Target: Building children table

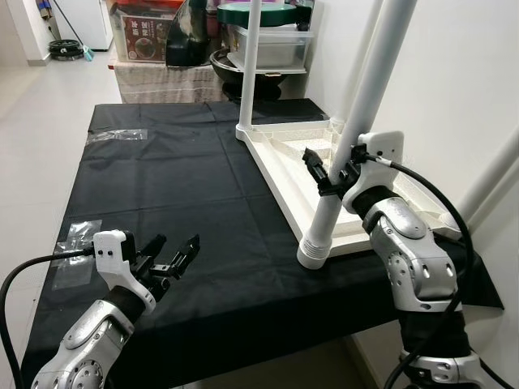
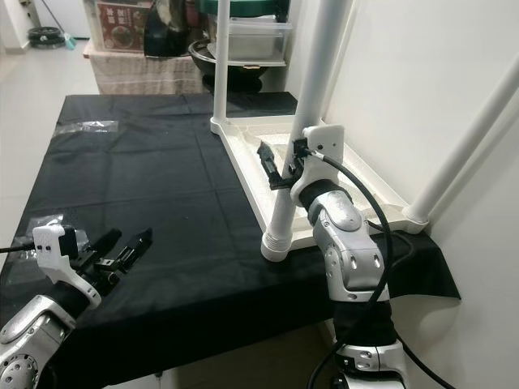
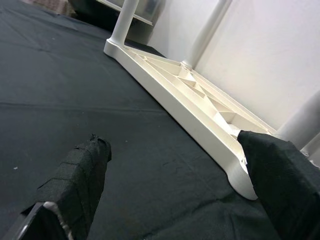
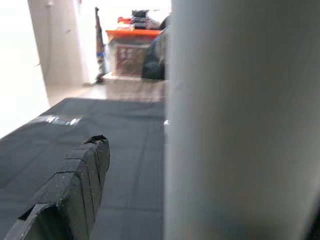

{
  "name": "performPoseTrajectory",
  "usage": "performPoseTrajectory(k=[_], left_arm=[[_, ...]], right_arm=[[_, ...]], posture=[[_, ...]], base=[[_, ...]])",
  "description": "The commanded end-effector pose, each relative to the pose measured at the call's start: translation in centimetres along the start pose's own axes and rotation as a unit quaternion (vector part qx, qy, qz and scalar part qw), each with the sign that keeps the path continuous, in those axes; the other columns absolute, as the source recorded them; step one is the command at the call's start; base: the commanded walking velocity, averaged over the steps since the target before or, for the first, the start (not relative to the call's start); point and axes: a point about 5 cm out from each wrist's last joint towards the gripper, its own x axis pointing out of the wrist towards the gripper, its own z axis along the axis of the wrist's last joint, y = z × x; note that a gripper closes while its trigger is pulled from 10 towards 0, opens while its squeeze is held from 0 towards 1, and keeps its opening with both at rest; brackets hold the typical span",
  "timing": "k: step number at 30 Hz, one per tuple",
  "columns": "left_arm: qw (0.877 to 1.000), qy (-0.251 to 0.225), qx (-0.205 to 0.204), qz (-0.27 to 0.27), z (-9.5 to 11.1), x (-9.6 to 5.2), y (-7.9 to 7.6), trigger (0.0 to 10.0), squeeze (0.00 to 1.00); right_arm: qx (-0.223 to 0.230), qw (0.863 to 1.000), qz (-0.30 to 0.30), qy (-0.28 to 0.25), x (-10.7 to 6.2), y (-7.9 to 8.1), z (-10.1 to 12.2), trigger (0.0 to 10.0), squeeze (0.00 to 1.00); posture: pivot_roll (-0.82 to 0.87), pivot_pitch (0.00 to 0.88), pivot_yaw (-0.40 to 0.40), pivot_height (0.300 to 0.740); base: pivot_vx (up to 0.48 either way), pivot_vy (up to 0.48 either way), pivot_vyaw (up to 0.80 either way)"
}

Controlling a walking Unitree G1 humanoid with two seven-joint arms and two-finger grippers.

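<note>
Right claw (image 1: pixel 328 174) open round the near white leg (image 1: pixel 340 174), likely to seat it into the upturned table panel (image 1: pixel 284 154). Left claw (image 1: pixel 174 258) open, empty, over the black tabletop (image 1: pixel 162 178), well left of the panel.

Upturned tabletop (image 1: pixel 292 162) on cloth's (image 1: pixel 162 186) right side.

Your head cameras look down from above at the black table (image 1: pixel 186 186), both seeing the white tabletop (image 1: pixel 284 154). Your left wrist camera skims low toward it; your right wrist camera sits tight against a leg (image 4: pixel 240 120).
</note>
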Motion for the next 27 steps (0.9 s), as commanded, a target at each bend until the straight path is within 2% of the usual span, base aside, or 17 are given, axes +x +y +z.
performPoseTrajectory(k=[1, 5, 19, 20, 27], left_arm=[[1.000, 0.011, -0.002, -0.007, -0.3, 0.1, -0.1, 10.0, 0.00], [1.000, 0.011, 0.002, -0.007, -0.2, 0.1, 0.0, 10.0, 0.00], [1.000, 0.012, 0.004, -0.006, -0.1, -0.2, 0.1, 10.0, 0.00], [1.000, 0.012, 0.005, -0.006, 0.0, -0.2, 0.2, 10.0, 0.00], [1.000, 0.012, 0.008, -0.004, 0.0, -0.2, 0.3, 10.0, 0.00]], right_arm=[[0.001, 1.000, 0.009, 0.002, 0.1, 0.0, 0.1, 10.0, 0.00], [-0.027, 0.999, 0.040, 0.005, 1.0, -1.8, 0.3, 10.0, 0.00], [-0.029, 0.998, 0.047, 0.015, 1.3, -3.1, 0.3, 10.0, 0.00], [-0.029, 0.998, 0.042, 0.030, 1.3, -3.6, -0.2, 0.0, 0.00], [-0.019, 0.997, 0.019, 0.072, 1.4, -4.6, -1.9, 0.0, 0.00]], posture=[[0.04, 0.000, -0.085, 0.740], [0.04, 0.000, -0.088, 0.740], [0.05, 0.000, -0.089, 0.740], [0.05, 0.000, -0.087, 0.740], [0.06, 0.000, -0.094, 0.740]], base=[[0.000, 0.000, 0.00], [0.000, 0.000, 0.00], [0.000, 0.000, 0.00], [0.000, 0.000, 0.00], [0.000, 0.000, 0.00]])
